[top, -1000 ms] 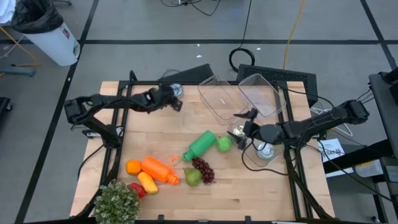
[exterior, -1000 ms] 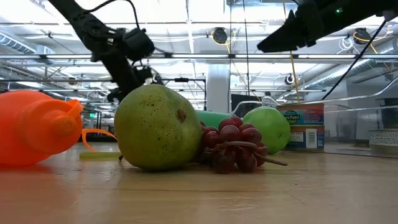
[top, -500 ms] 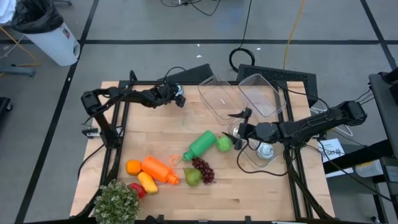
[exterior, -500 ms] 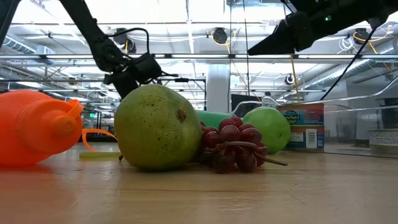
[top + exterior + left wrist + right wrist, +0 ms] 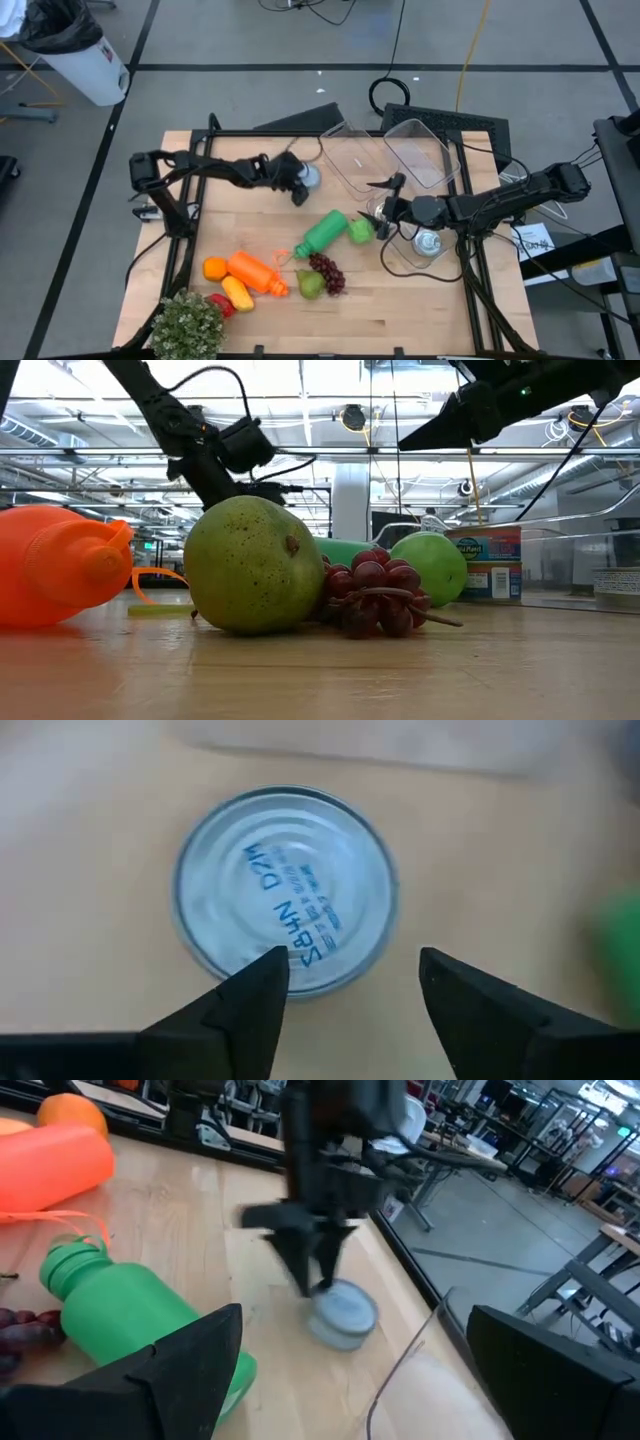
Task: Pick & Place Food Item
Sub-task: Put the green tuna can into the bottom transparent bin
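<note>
- Left gripper (image 5: 301, 190) out over table centre-rear, fingers apart, tips straddling near edge of a silver can (image 5: 308, 177); not clamped on it, can sits on the wood.
- Left wrist view: can lid (image 5: 285, 888) seen from above w/ blue printed code, one finger (image 5: 240, 1010) overlapping its rim, other finger just beside it.
- Right gripper (image 5: 386, 200) held above table, right of centre, jaws spread wide, nothing between them.
- Right wrist view: left gripper (image 5: 312, 1270) pointing down at the can (image 5: 342, 1318), green bottle (image 5: 135, 1335) lying nearer.
- Green bottle (image 5: 325, 232) on its side mid-table, green apple (image 5: 361, 231) touching its base end.
- Grapes (image 5: 327, 272) and pear (image 5: 309, 285) together toward front; orange bottle (image 5: 256, 272), orange (image 5: 214, 268), yellow item (image 5: 237, 293) further left.
- Second can (image 5: 427, 243) approx. under right arm, prob. inside a clear tub – hard to tell.
- Two clear containers (image 5: 385, 152) at rear, tilted against each other.
- Plant (image 5: 187, 325) at front-left corner.
</note>
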